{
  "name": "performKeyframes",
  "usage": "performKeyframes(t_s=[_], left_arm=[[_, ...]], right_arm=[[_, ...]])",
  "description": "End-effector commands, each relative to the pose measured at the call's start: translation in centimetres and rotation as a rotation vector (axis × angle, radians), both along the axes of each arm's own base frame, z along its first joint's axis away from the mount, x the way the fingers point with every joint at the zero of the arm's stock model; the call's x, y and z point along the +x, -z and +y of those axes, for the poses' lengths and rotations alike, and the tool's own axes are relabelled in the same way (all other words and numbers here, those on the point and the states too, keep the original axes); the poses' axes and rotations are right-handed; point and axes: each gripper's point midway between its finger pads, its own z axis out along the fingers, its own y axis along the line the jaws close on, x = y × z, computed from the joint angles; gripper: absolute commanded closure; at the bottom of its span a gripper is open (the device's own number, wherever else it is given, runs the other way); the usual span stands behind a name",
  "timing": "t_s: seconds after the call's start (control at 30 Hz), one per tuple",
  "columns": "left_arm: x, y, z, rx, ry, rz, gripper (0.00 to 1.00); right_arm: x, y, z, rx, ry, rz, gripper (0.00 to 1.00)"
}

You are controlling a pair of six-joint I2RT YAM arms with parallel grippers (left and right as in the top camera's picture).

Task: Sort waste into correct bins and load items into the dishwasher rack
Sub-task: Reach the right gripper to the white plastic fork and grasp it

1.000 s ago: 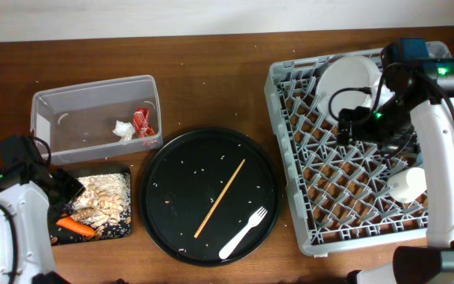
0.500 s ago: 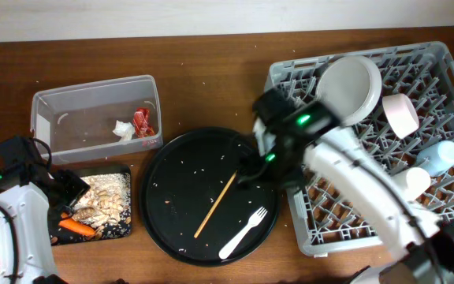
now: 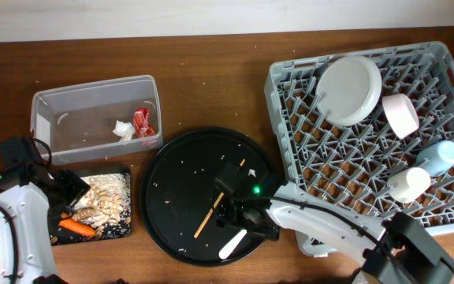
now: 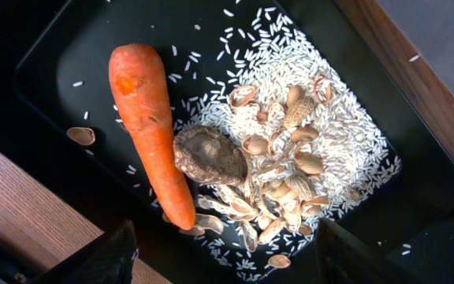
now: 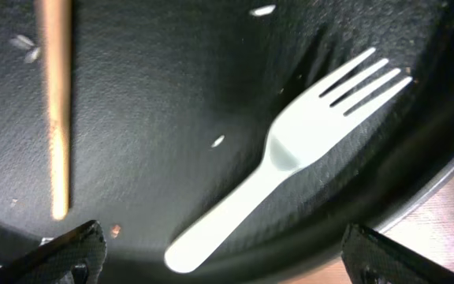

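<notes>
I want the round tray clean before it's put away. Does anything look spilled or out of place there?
Yes. Loose rice grains are scattered across the round black tray, around the chopstick and white fork. They belong with the rice pile in the flat black tray, so they read as spillage.

Mock kitchen workbench — wooden table (image 3: pixel 211 79), grey dishwasher rack (image 3: pixel 345 158), clear tub (image 3: pixel 77 130), food-scrap tray (image 4: pixel 61 47), pale wall (image 3: pixel 211 16)

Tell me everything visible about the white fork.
The fork is white, seemingly plastic, one piece: four tines, a narrow neck, a handle with a rounded end. It lies flat on the round black tray near its rim, tines toward upper right in the right wrist view. The chopstick lies apart; nothing grips the fork.
</notes>
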Motion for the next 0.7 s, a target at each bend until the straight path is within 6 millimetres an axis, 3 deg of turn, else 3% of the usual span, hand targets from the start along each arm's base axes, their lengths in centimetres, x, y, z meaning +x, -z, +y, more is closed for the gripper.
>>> performKeyframes(t_s=[0.0, 0.17, 0.3, 0.43, 0.5, 0.67], left_arm=[[0.4, -0.7, 0.1, 0.008, 0.01, -0.026, 0.28], [0.4, -0.7, 0.1, 0.008, 0.01, -0.025, 0.28], [0.4, -0.7, 0.1, 0.008, 0.01, -0.025, 0.28], [0.4, -0.7, 0.1, 0.008, 0.01, -0.025, 0.28], [0.4, -0.7, 0.1, 0.008, 0.01, -0.025, 0.28], [0.4, -0.7, 0.1, 0.008, 0.01, -0.025, 0.28]], right_arm=[[0.3, 1.2, -0.2, 0.007, 0.064, -0.028, 0.0], [0.8, 2.7, 0.3, 0.011, 0.05, -0.037, 0.05], [1.3, 4.0, -0.7, -0.06, 0.057, -0.059, 0.11], [2.8, 4.0, -1.8, -0.111, 0.076, -0.129, 0.27], [3.6, 4.0, -2.5, -0.13, 0.095, -0.15, 0.44], [5.0, 3.9, -3.8, -0.142, 0.101, -0.167, 0.69]])
